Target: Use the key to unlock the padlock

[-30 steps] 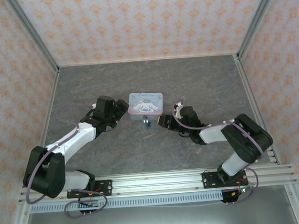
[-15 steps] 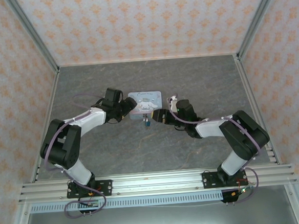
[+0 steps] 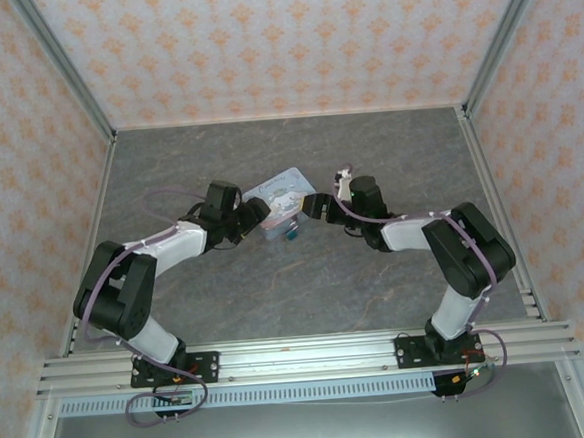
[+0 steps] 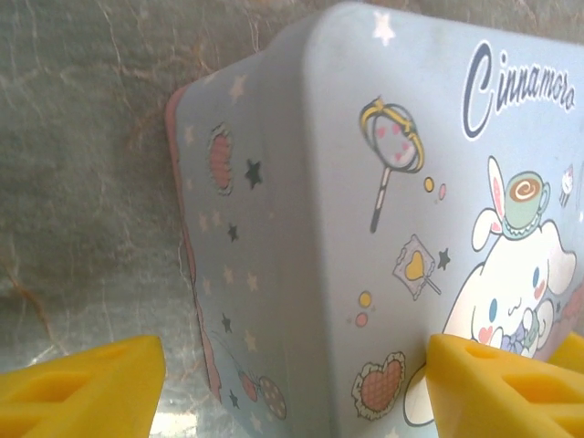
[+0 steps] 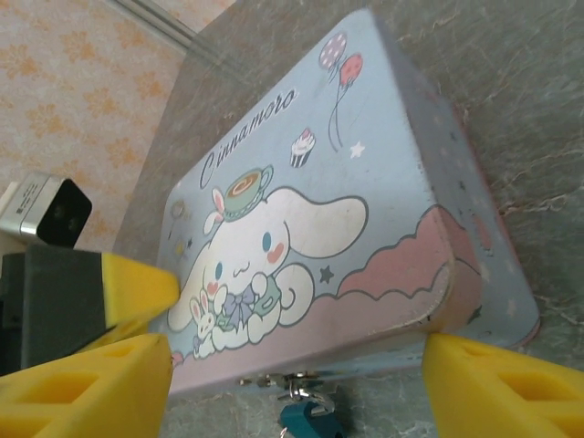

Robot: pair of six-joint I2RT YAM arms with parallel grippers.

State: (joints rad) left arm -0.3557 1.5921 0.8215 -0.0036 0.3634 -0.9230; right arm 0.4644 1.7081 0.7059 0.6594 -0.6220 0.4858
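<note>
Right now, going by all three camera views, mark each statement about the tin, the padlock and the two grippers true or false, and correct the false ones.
1. The padlock hangs at the clasp on the front edge of the tin. True.
2. The tin is plain red. False: it is pale blue and pink, with a cartoon character on the lid.
3. The left gripper and the right gripper sit on either side of the tin. True.
4. The right gripper is shut on the padlock. False: its fingers stand wide apart, and the padlock hangs untouched between them.
</note>
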